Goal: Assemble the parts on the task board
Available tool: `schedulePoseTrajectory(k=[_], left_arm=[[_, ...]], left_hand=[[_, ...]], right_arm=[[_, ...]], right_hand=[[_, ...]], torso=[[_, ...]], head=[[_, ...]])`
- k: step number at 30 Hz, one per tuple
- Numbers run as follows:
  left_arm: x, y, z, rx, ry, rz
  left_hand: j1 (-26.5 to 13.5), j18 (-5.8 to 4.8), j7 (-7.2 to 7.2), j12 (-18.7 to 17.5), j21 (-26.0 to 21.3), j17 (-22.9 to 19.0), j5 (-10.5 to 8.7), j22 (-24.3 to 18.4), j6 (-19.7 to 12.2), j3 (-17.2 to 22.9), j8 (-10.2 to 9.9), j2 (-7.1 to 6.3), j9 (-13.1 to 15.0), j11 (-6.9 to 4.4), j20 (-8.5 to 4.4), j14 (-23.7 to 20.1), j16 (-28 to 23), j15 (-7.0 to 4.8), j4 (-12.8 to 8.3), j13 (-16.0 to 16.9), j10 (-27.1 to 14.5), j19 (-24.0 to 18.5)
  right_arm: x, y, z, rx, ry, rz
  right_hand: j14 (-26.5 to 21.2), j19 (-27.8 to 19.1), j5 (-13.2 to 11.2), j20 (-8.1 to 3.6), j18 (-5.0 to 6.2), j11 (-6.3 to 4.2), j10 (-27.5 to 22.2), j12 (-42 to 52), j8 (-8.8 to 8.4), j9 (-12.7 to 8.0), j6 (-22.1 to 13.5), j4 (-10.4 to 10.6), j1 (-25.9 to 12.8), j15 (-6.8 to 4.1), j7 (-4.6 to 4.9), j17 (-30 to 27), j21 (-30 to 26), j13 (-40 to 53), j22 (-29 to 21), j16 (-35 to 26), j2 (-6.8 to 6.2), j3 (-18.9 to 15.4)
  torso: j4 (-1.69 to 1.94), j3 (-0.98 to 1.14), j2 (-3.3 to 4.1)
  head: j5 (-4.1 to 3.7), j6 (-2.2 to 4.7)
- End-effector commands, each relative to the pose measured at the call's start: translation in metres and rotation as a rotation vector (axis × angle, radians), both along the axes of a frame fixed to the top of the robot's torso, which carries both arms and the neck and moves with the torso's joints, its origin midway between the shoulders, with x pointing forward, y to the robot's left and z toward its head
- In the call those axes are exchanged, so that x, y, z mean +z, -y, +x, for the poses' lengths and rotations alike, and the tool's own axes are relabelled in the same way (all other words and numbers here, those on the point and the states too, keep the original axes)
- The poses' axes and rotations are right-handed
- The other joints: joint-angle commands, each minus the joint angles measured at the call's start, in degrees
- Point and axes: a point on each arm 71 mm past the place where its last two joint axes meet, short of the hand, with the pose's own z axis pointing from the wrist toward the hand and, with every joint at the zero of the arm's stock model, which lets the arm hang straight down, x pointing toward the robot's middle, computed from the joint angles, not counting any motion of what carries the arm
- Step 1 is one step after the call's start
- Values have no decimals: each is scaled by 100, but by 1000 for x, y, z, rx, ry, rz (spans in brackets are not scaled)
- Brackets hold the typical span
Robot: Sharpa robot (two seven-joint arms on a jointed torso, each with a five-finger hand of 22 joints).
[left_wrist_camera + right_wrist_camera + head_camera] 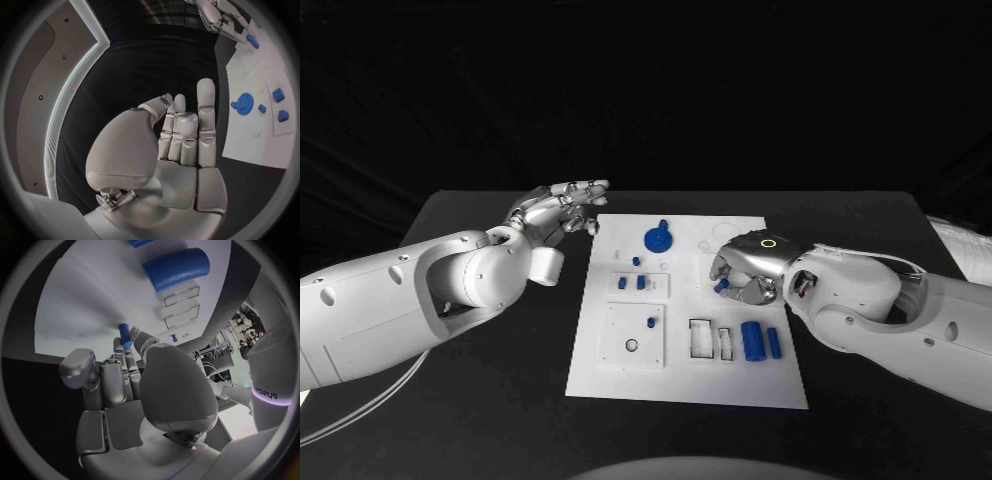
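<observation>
Black table carries white task board. My right robot hand over board middle, pinching small blue peg. My left robot hand off board's far-left corner, fingers straight, holding nothing. Blue gear on board's far end.

I am working in what looks like a robotics lab or test cell. A black table fronts a black backdrop, and at the table's centre lies a white task board with blue parts set in its recesses. Beyond the board, the right wrist view shows cluttered equipment.
</observation>
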Motion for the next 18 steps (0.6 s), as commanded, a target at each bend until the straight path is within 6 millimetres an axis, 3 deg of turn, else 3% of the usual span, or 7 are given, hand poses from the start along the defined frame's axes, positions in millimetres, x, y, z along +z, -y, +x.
schedulePoseTrajectory(k=[1, 18], left_arm=[[1, 1, 0, -10, 7, -3], [0, 1, 0, -13, 6, -4]], left_hand=[[-55, 82, 10, 16, -37, -5, 18, -6, -50, -32, 35, 11, -6, 15, 5, -41, -29, 11, -7, 6, -35, -46], [-61, 83, 11, 31, -41, -7, 18, -7, -57, -37, 42, 17, -5, 17, 8, -45, -28, 14, -2, 8, -49, -48]], right_arm=[[-1, 0, 0, 7, -1, -23], [-2, 0, 1, 3, 1, -27]], right_hand=[[221, -3, -13, -9, 63, -16, 92, -1, -6, 2, 56, -9, 56, -15, 10, 14, -9, 11, 16, 0, 76, 71], [216, -1, -16, -12, 60, 9, 23, -95, -8, 3, 89, -4, -23, -6, 19, -4, -18, -6, 2, -5, -53, 112]], torso=[[1, 2, -1], [-1, 3, 3]], head=[[-10, -4], [-27, -18]])
